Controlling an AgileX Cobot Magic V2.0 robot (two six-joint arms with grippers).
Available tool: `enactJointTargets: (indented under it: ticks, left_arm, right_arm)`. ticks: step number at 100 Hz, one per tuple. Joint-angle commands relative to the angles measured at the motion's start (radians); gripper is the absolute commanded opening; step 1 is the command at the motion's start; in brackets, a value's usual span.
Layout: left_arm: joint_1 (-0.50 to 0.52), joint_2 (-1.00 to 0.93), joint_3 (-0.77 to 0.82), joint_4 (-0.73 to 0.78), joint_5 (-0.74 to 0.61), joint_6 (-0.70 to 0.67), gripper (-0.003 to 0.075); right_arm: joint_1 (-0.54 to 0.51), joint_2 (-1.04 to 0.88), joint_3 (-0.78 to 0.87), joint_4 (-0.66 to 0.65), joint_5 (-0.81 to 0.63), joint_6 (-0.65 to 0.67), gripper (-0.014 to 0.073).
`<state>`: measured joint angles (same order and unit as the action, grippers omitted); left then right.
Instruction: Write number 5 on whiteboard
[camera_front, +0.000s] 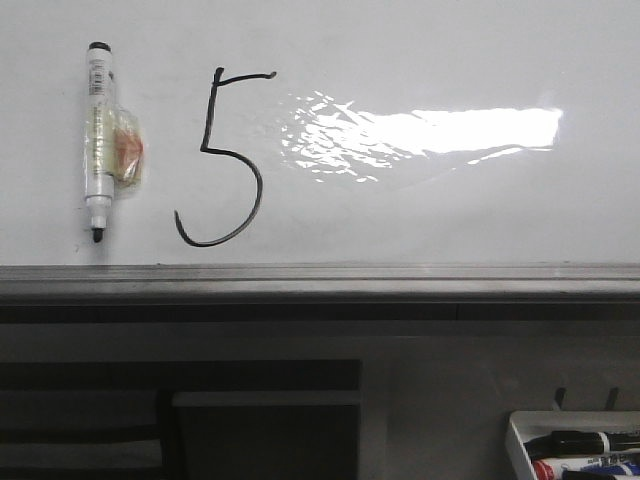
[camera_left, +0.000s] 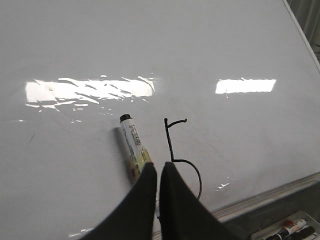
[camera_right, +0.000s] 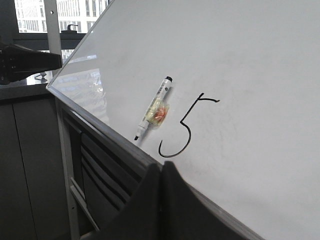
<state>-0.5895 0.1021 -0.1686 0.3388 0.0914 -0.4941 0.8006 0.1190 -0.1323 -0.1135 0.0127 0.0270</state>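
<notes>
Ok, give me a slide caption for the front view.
Finished number 5 on the whiteboard, marker stuck upright beside it.

number 5 (camera_front: 222, 155): thin black hand-drawn digit, complete; short top bar wavy and tipped up at right end, straight stem slightly slanted, big round belly ending in hook at lower left
number 5 position: left part of board, just right of marker stuck to board, not touching it; hook ends a little above grey ledge; left of glare patch
whiteboard (camera_front: 450, 60): large, glossy white, flat, upright; bright rectangular light glare right of digit with rippled left edge
whiteboard lower edge: grey metal ledge along full width
whiteboard surface: otherwise blank, faint smudges only
</notes>
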Motion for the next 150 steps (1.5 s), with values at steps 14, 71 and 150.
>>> enactJointTargets:
  ticks: [14,71,150]
  left_arm:
    - [0.007,0.01,-0.027,-0.125,-0.029,0.096,-0.002]
    - [0.589,-0.119,0.159,-0.407,0.1,0.378,-0.002]
    - [0.635,-0.137,0.19,-0.391,0.2,0.368,-0.002]
  right_arm:
    - [-0.006,0.008,-0.029,-0.014,-0.084,-0.004,-0.0061]
    - [-0.006,0.008,-0.029,-0.014,-0.084,-0.004,-0.0061]
    - [-0.006,0.008,-0.029,-0.014,-0.084,-0.004,-0.0061]
